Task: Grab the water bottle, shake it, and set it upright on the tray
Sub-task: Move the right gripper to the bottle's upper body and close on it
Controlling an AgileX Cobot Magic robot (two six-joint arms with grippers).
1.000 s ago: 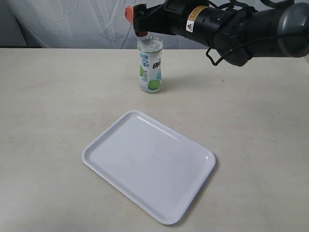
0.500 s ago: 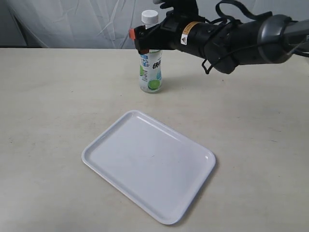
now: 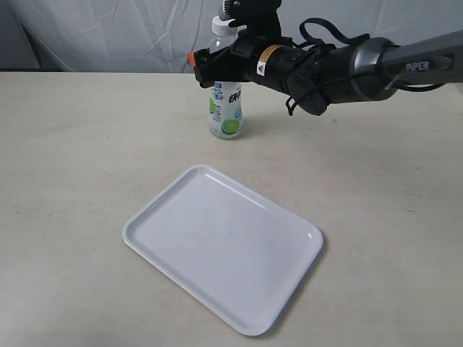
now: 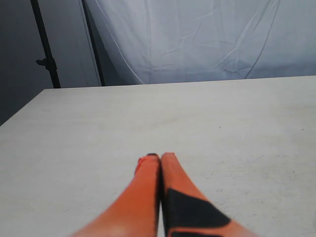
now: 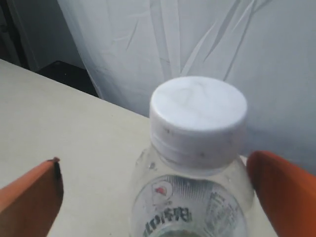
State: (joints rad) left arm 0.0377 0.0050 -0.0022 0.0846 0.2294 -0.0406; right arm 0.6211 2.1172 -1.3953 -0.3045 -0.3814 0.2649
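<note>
The water bottle (image 3: 226, 110), clear with a white cap and a lime on its label, stands upright on the table beyond the tray (image 3: 181, 217). My right gripper (image 3: 215, 69) reaches in from the right and straddles the bottle's shoulder just under the cap. It is open. In the right wrist view the bottle (image 5: 197, 113) stands between the orange fingers (image 5: 30, 196), with a wide gap on one side and the other finger close to the plastic. My left gripper (image 4: 160, 157) is shut on nothing above bare table, and it does not show in the exterior view.
The white tray lies flat at an angle in the middle of the beige table (image 3: 79, 144), nearer than the bottle. A white curtain (image 3: 108, 32) hangs behind the table's far edge. My right arm (image 3: 340, 65) stretches over the table's far right.
My right gripper has come down from above the cap to the bottle's shoulder, so its fingers now flank the bottle. The bottle and the tray have not moved.
</note>
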